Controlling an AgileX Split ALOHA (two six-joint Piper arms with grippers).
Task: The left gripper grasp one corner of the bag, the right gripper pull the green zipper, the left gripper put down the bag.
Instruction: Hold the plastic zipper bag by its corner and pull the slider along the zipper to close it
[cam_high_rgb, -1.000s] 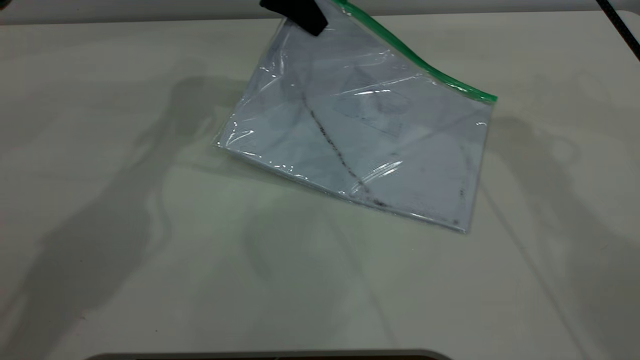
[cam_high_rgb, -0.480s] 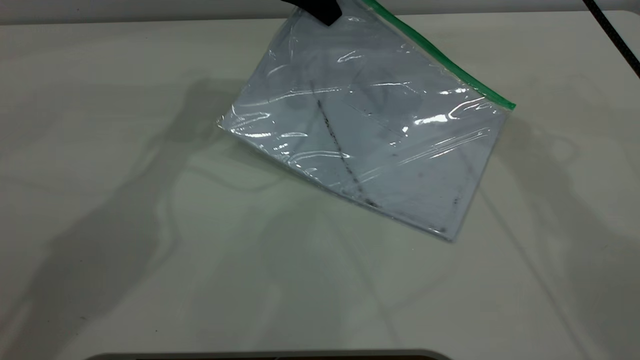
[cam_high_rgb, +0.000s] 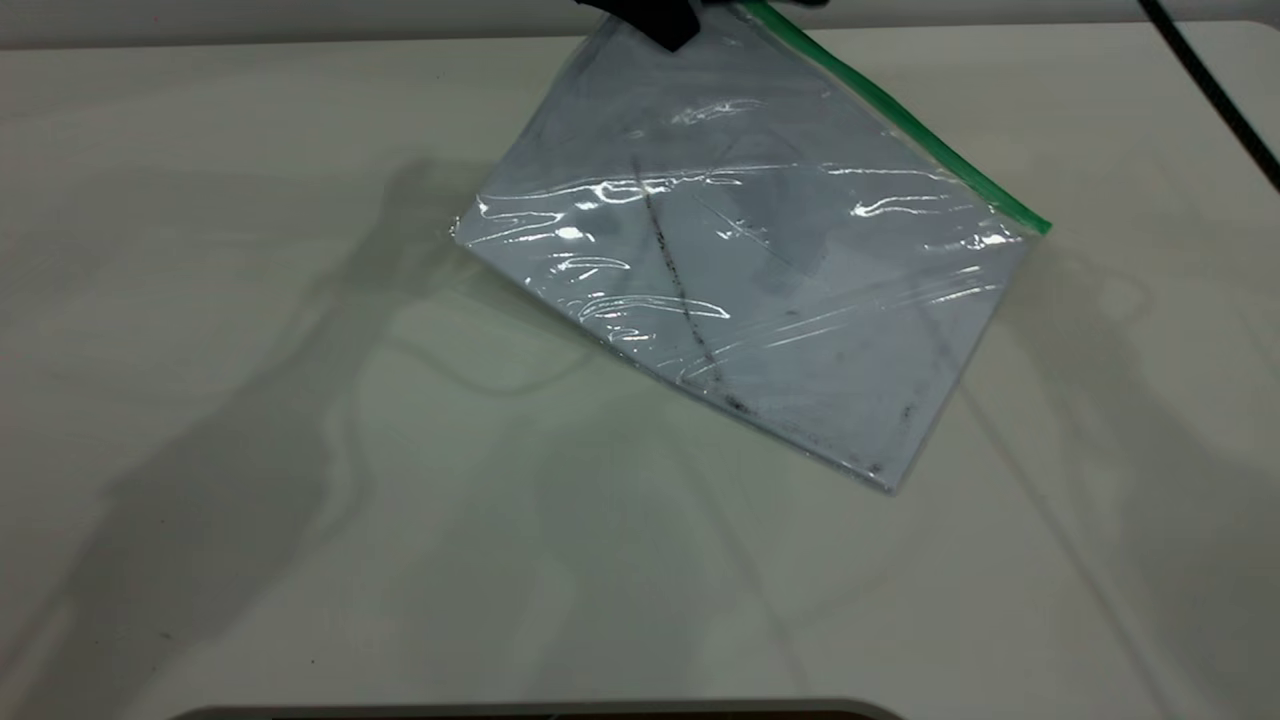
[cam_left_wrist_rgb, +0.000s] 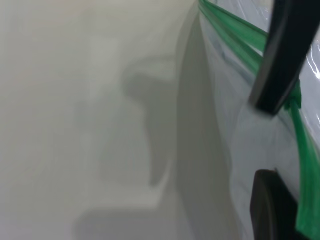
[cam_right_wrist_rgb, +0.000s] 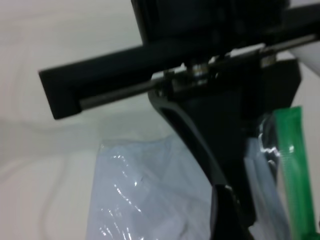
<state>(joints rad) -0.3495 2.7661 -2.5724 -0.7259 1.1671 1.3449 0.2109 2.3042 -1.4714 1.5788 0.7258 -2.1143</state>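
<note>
The clear bag (cam_high_rgb: 760, 270) hangs tilted over the white table (cam_high_rgb: 250, 450), its dark scuff line running down the middle and its lowest corner (cam_high_rgb: 888, 484) close to the tabletop. The green zipper (cam_high_rgb: 900, 118) runs along its upper right edge. My left gripper (cam_high_rgb: 655, 20), at the top edge of the exterior view, is shut on the green-edged corner. In the left wrist view its finger (cam_left_wrist_rgb: 272, 205) lies beside the green strip (cam_left_wrist_rgb: 300, 145), and another black finger (cam_left_wrist_rgb: 282, 55) crosses that strip. My right gripper (cam_right_wrist_rgb: 232, 220) hovers just beside the left gripper's body (cam_right_wrist_rgb: 220, 115) and the green strip (cam_right_wrist_rgb: 292, 175).
The right arm's black cable (cam_high_rgb: 1210, 90) crosses the top right corner. A dark rounded edge (cam_high_rgb: 540, 712) lies along the near side of the table. The table's back edge (cam_high_rgb: 300, 42) runs behind the bag.
The left gripper has moved right and slightly up, carrying the held corner. The bag swung right with it, its left corner rose, and the zipper's far end shifted right and down.
</note>
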